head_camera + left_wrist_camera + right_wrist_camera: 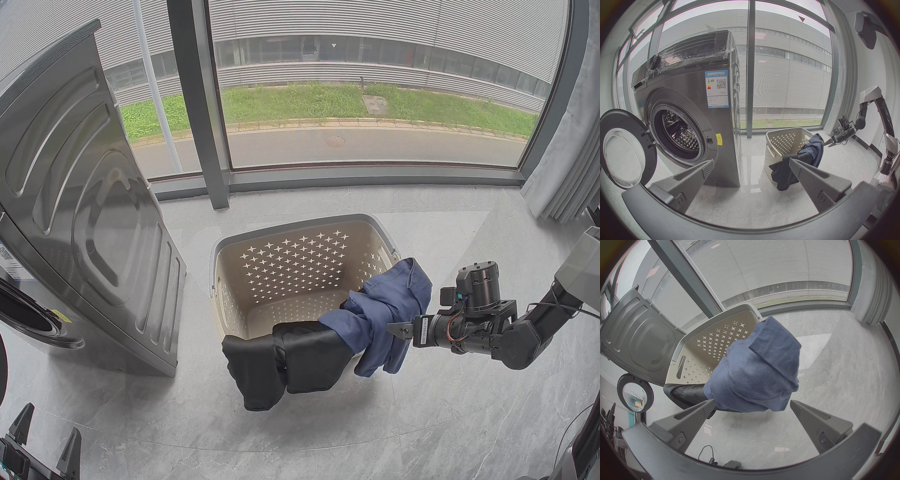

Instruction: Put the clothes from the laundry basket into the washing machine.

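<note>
Grey stone floor (pixel 450 406) ran up to a big window (pixel 375 94), with a grey curtain (pixel 565 169) at the robot's right.

Washing machine (pixel 81 206) stood at the left, side panel facing the head camera. Left wrist view showed its front (pixel 693 125) with the round door (pixel 625 150) swung fully open and the drum (pixel 678 129) exposed. Could not tell what was inside the drum.

Laundry basket (pixel 300 250), beige with star-shaped holes, sat on the floor just right of the machine, near the window.

Dark garment (pixel 281 365) hung over the basket's near rim, mostly draped down the outside.

Blue garment (pixel 387 306) lay bunched over the basket's near right corner, overlapping the dark garment and hanging down outside the rim. Neither piece was in the machine.

Right gripper (pixel 397 330) was angled steeply down beside the basket, tip right at the blue garment. In the right wrist view its jaws were spread wide, the blue cloth (pixel 756 371) sitting between and just past the fingertips (pixel 709 408), not pinched.

Left gripper (pixel 750 165) was low at the left, well apart from the basket, facing the machine's open front, jaws spread and holding nothing.
</note>
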